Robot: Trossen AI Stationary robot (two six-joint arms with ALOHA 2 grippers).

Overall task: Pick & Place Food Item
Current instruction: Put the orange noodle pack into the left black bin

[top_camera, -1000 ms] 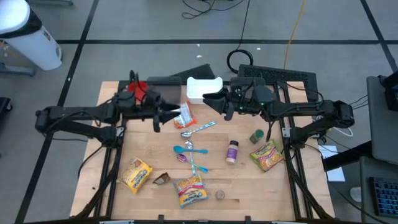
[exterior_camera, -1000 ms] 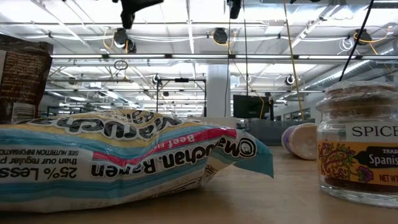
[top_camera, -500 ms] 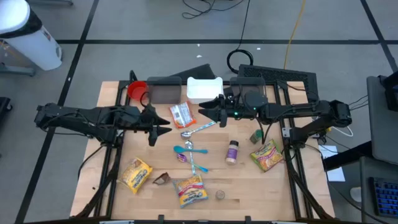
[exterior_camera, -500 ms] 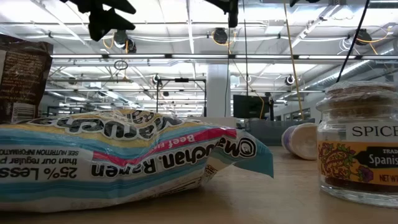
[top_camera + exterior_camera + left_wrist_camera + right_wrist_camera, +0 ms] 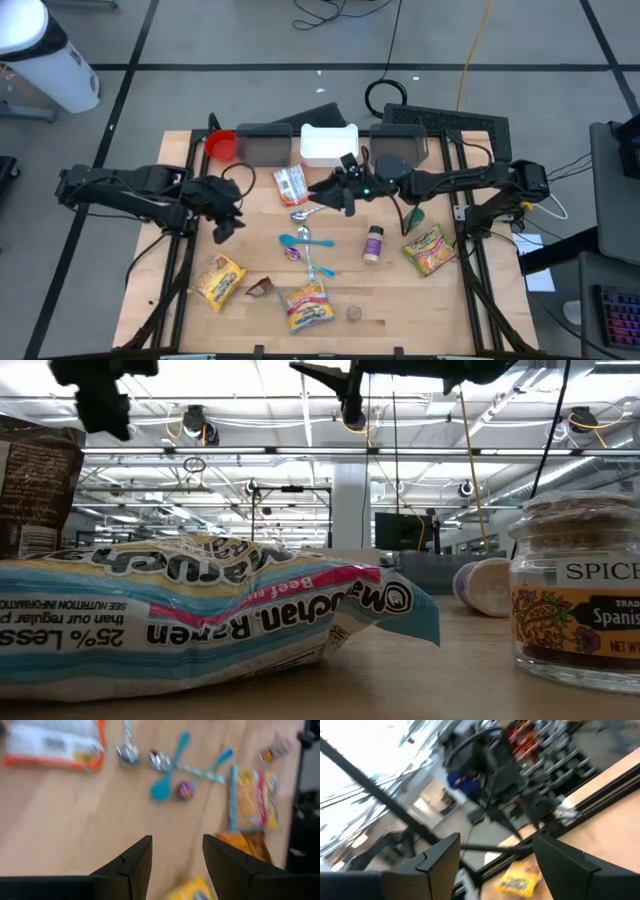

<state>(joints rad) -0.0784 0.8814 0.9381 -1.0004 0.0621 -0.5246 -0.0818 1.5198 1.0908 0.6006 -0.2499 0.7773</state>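
The likely task item is the orange-edged food packet (image 5: 291,184), which lies flat on the wooden table (image 5: 180,310) just in front of the white container (image 5: 329,143), its near end close to the metal spoon (image 5: 312,208). The right gripper (image 5: 322,188) hangs just beside that packet on the side away from the red cup (image 5: 221,145), its jaws apart with nothing between them, as its wrist view shows. The left gripper (image 5: 224,227) sits farther from the white container, over bare wood toward the yellow noodle packet (image 5: 218,280); its two fingers (image 5: 131,865) stand narrowly apart and empty. Judged from its look, the packet is light, thin and soft, a crinkly film pouch that would buckle rather than resist, and its glossy skin may slide. Lying flat, it offers little height to pinch, so a hold across a short end or along a sealed edge seems safest, closing gently so the contents are not crushed.
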